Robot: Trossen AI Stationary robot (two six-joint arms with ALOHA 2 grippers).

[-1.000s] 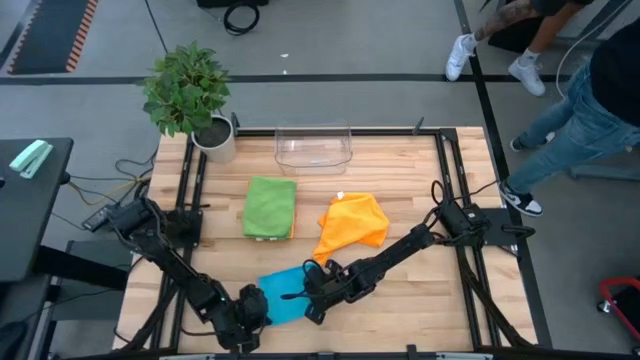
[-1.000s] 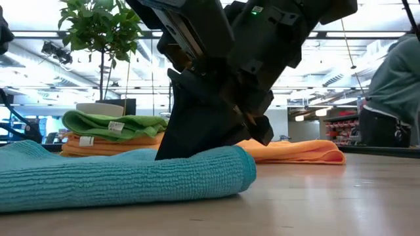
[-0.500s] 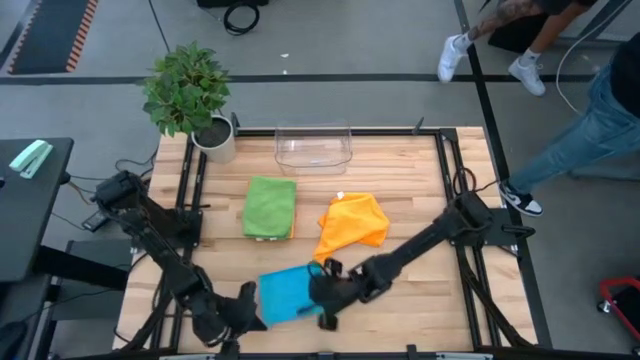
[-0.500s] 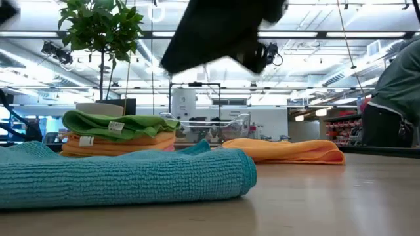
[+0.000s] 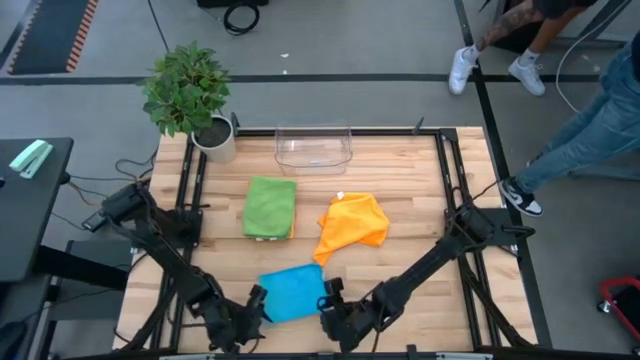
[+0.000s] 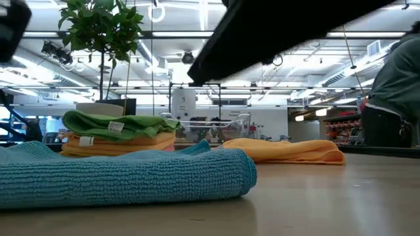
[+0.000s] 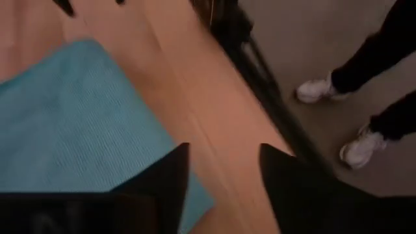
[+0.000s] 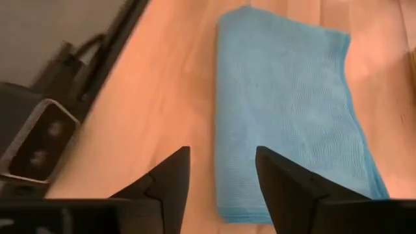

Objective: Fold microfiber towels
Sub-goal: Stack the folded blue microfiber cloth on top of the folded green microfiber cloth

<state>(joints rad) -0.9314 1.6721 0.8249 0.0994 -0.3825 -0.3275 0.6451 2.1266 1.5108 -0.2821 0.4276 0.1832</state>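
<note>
The blue microfiber towel (image 5: 292,293) seems light, soft and limp, so I think it is best taken by a corner or edge. It lies folded into a flat rectangle near the front table edge. The left gripper (image 7: 223,185) and right gripper (image 8: 221,185) stand apart, holding nothing.
</note>
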